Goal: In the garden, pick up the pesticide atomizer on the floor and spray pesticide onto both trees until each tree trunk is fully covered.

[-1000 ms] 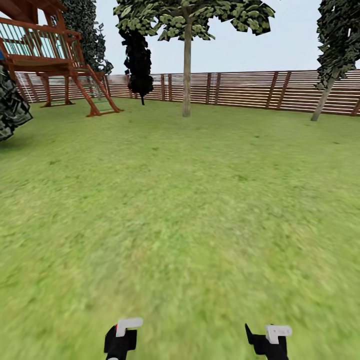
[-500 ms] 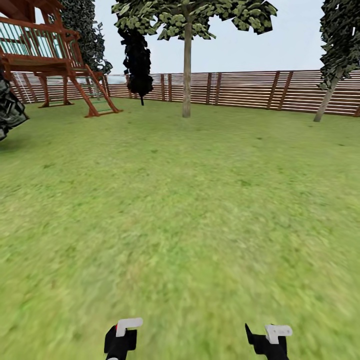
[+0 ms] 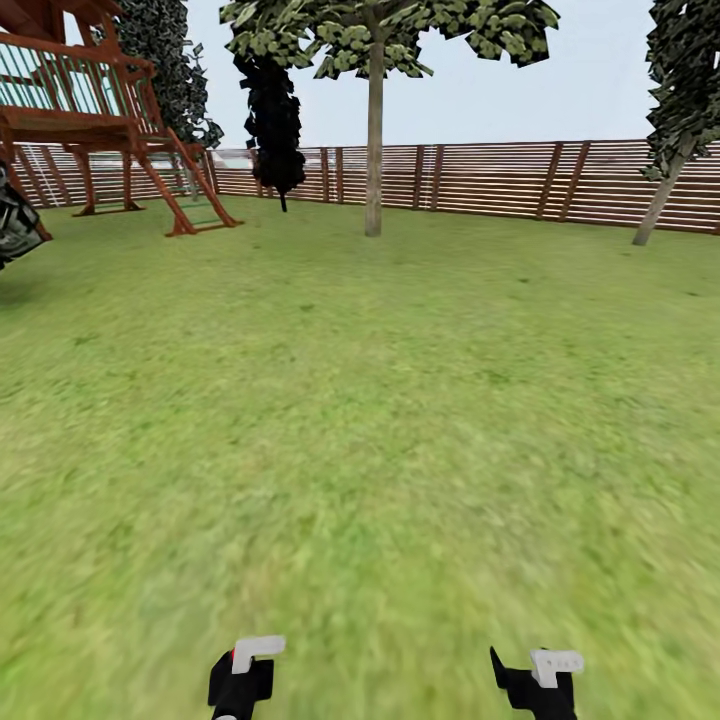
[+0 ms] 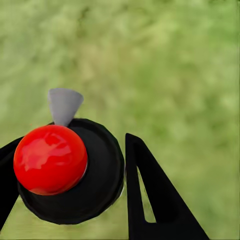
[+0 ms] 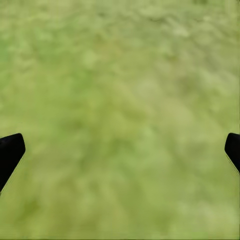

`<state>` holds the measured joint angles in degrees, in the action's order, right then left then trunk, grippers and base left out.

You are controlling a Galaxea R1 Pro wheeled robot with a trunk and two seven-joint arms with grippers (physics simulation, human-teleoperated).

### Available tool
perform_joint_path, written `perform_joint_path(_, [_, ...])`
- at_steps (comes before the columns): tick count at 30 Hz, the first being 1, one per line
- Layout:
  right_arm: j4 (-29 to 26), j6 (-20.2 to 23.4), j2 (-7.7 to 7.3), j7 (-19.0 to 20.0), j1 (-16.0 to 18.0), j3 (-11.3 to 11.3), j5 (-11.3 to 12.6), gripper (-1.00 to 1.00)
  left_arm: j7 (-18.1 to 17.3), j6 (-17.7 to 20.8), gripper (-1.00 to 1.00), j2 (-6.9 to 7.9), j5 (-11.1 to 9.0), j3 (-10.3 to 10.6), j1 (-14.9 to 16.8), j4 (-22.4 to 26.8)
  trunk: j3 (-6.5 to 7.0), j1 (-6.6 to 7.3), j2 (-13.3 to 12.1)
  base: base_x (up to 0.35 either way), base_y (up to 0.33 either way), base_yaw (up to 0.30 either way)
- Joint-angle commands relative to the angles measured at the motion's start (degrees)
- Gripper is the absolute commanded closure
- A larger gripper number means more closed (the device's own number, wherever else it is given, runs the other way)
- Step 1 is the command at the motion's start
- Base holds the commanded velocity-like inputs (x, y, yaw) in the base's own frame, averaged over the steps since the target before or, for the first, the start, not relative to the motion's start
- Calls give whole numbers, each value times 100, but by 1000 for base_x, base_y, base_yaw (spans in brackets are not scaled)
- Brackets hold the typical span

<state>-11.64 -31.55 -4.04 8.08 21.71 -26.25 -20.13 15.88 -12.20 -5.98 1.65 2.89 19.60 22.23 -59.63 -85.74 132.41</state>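
Left gripper (image 3: 243, 668) sits low over the grass (image 3: 360, 430), fingers closed around the atomizer (image 4: 70, 172); from the left wrist cam you're looking down on its black round top with a red ball and a grey nozzle. Right gripper (image 3: 535, 675) is spread wide with just lawn between the tips (image 5: 10, 152). Tree (image 3: 374, 130) stands straight ahead by the fence (image 3: 480, 178); second tree (image 3: 668, 150) leans far right; wooden play tower (image 3: 90, 110) off to the left.
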Motion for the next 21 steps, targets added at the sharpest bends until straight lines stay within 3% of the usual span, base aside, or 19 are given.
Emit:
perform_joint_path(1, [0,0,0,0,0,-2,0,-100,2,0,100,0,2,1,0,1,0,0,0,339,0,0])
perform_joint_path(21, [-5,0,0,1,0,0,0,-100,-1,-1,100,0,2,1,0,1,0,0,0,339,0,0])
